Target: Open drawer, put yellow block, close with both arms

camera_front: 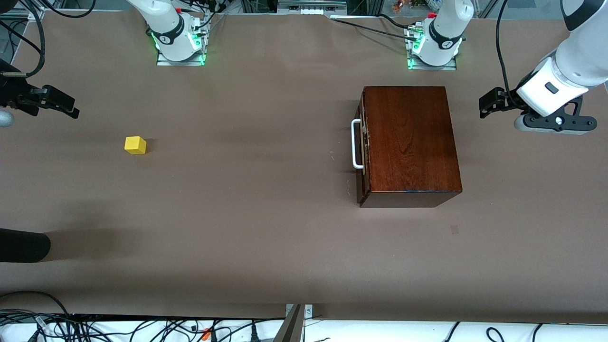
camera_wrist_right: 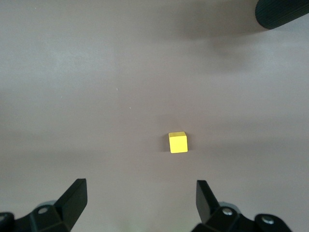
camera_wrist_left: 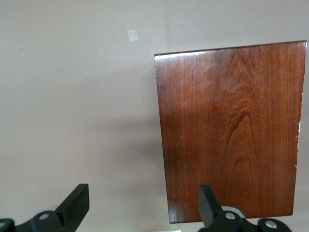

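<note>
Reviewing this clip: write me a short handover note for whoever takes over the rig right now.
Left gripper: open, empty, in the air off the wooden box at the left arm's end of the table.
Right gripper: open, empty, in the air near the right arm's end of the table.
Drawer: shut, white handle untouched.
Yellow block: on the table toward the right arm's end, apart from both grippers.
Done: nothing yet.
Left: open drawer, put block in, close it with both arms.

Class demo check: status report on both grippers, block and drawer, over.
Left gripper open in the air beside the wooden box. Right gripper open over bare table. Yellow block untouched, drawer shut. Nothing blocking.
</note>
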Tool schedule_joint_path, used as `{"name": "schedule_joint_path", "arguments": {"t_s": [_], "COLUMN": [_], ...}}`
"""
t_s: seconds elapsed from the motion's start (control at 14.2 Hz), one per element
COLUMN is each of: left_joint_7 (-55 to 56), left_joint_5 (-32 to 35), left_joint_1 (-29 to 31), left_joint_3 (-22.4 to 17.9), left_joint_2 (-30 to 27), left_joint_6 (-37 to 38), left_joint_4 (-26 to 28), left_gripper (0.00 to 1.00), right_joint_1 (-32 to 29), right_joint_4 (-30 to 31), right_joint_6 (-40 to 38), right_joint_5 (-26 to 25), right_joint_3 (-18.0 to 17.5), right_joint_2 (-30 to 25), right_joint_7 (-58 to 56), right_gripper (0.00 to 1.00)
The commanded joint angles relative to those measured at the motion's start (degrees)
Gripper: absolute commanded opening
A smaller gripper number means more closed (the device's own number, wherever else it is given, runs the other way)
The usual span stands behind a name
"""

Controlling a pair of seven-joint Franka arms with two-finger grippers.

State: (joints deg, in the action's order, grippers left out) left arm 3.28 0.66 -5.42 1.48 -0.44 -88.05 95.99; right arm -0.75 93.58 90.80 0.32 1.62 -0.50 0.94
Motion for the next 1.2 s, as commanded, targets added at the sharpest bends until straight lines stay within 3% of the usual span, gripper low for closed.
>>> {"name": "schedule_joint_path", "arguments": {"t_s": [0.0,0.21,0.56,0.85,1.13], "left_joint_7": [-0.9,-0.3,1.1,14.8,24.2], "left_joint_5": [-0.3,-0.3,0.2,0.7,6.9], "left_joint_1": [-0.7,-1.3,-3.4,-12.6,-21.1], "left_joint_3": [0.6,5.4,12.8,12.9,12.9], "left_joint_2": [0.6,2.1,9.4,20.7,26.8], "left_joint_6": [1.8,1.8,1.1,0.4,-8.5], "left_joint_4": [-2.2,-4.7,-9.1,-17.8,-18.1], "left_gripper": [1.0,1.0,1.0,1.0,1.0], "right_joint_1": [-0.8,-0.9,-0.9,-0.9,-0.9], "right_joint_4": [-1.2,-1.2,-1.2,-1.2,-1.2], "right_joint_6": [-0.5,-0.5,-0.5,-0.5,-0.4], "right_joint_5": [0.2,0.2,0.2,0.1,0.0], "right_joint_3": [-0.7,-0.7,-0.7,-0.7,-0.7], "right_joint_2": [0.2,0.2,0.2,0.2,0.3], "right_joint_7": [0.1,0.1,0.1,0.1,0.2], "right_gripper": [1.0,1.0,1.0,1.0,1.0]}}
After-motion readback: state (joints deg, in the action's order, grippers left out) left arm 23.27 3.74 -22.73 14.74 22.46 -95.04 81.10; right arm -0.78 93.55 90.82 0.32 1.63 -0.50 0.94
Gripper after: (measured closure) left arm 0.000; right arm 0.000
